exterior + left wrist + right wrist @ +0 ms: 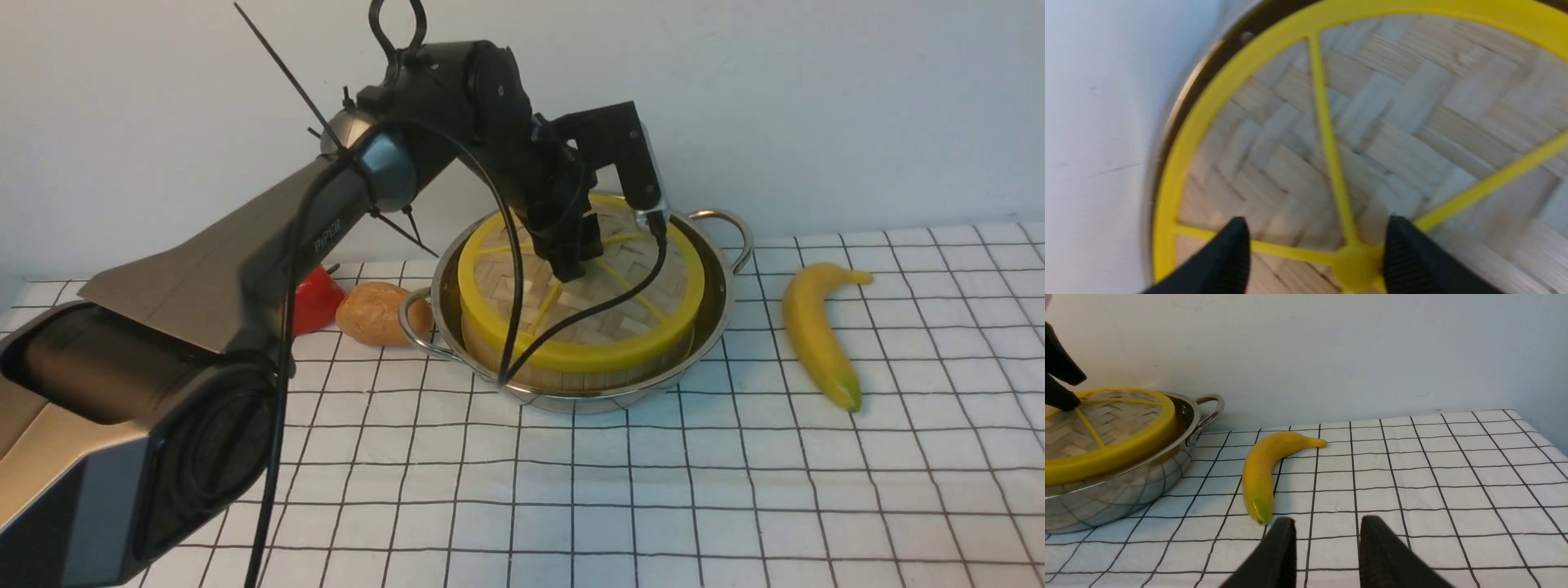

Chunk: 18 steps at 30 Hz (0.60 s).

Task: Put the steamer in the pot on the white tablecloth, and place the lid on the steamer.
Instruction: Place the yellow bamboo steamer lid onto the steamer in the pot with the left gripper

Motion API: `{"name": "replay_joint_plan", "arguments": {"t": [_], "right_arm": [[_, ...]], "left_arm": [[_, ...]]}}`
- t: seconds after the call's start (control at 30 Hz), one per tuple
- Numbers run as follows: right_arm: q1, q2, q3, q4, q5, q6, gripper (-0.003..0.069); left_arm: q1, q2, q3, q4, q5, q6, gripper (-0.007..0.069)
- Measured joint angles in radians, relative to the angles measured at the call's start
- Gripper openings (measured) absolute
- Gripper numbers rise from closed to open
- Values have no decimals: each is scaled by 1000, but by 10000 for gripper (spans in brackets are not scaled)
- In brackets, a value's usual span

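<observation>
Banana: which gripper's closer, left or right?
Can't rank them surely. Left gripper is over the lid, left of the banana; right gripper is this side of it.

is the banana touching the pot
Apart: the front view shows tablecloth between the banana and the pot, handle included.

In front of you, the yellow-rimmed woven lid [571, 294] covers the pale bamboo steamer [563, 378]. Your steamer sits inside the shiny two-handled pot [600, 403], on the white, black-gridded tablecloth [604, 498].
</observation>
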<state>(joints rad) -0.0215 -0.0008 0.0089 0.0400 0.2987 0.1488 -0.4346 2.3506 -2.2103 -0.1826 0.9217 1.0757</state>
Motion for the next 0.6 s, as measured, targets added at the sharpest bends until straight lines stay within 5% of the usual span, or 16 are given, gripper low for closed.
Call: {"name": "replay_joint_plan", "arguments": {"t": [0.2,0.6], "right_arm": [[0,0,0,0,0,0,240],[0,0,0,0,0,0,240]], "left_arm": [[0,7,0,7,-90,-50,517],[0,13,-1,94,-73,-210,524]]}}
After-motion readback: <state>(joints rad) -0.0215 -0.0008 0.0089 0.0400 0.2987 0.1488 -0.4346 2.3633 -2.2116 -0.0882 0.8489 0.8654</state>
